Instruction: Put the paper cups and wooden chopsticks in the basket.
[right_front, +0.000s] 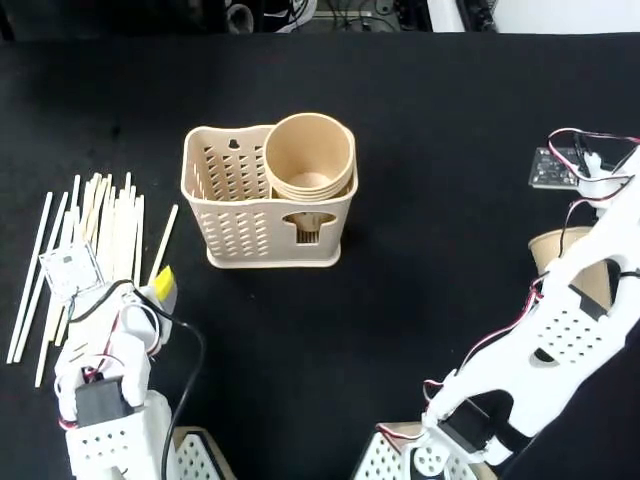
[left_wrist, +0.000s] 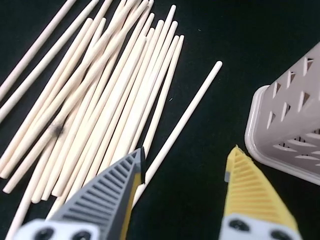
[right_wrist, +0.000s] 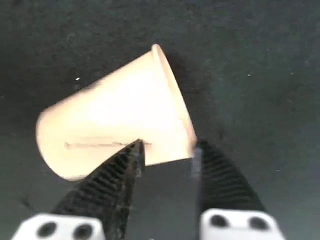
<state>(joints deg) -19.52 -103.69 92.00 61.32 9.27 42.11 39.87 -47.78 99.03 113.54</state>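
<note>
Nearest, the left jaws stand wide over the black surface (right_front: 420, 120), the grey fingertip (left_wrist: 125, 175) and the yellow fingertip (left_wrist: 247, 177) well apart. A lone chopstick (left_wrist: 182, 120) lies flat and runs from beside the grey tip out across the gap. Just beside it the pile of chopsticks (left_wrist: 95, 90) lies fanned on the surface, near the basket (left_wrist: 287, 125) but apart from it. A corner of the basket stands past the yellow tip.

The right jaws are narrowly open, and one dark fingertip (right_wrist: 125, 165) overlaps the lower wall of a cup (right_wrist: 110, 115) that lies on its side. I cannot tell whether they touch it. In the high view this cup is near the right edge, partly hidden by the right arm and well apart from the basket.

Farther off, the basket stands upright at mid-surface, with two compartments. The one on the right in the high view holds a stack of cups (right_front: 308, 150), nested upright, with rims above the basket's rim. A small circuit board (right_front: 553, 168) on the right arm shows beyond the fallen cup.
</note>
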